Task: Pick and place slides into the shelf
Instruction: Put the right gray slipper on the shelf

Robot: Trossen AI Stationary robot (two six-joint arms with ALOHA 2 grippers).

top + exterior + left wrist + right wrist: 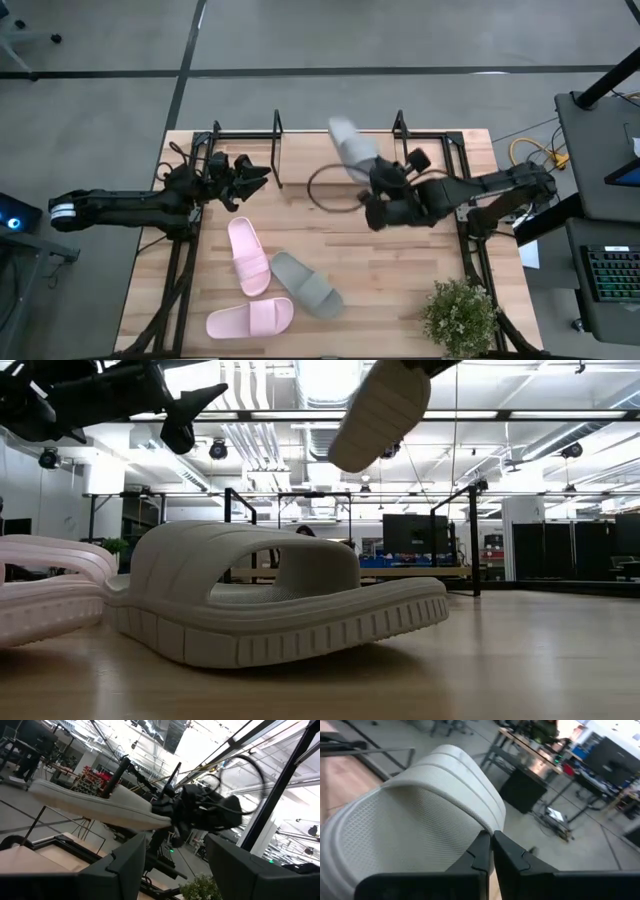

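My right gripper (377, 186) is shut on a light grey slide (352, 147), held in the air over the table's far middle, by the shelf's black frame uprights (277, 150). The low view shows this slide (380, 408) high above the table. My left gripper (252, 178) hovers open left of it, fingers (131, 865) pointing toward it and touching nothing. The other grey slide (306, 284) and two pink slides (248, 255) (251, 318) rest sole down on the near half of the table. My right gripper pinches the grey slide between both fingers (481, 851) at the rim of its near end (465, 837), beside the dotted footbed, with the strap (452, 767) farther out. The slide is lifted clear and sticks out past the fingers toward the far edge, tilted (95, 805).
A potted plant (460, 316) stands at the near right corner. A black cable loop (334, 187) hangs by my right gripper. The grey slide on the table (270, 600) fills the low view, with a pink one (45, 600) beside it. Bare wood lies right of centre.
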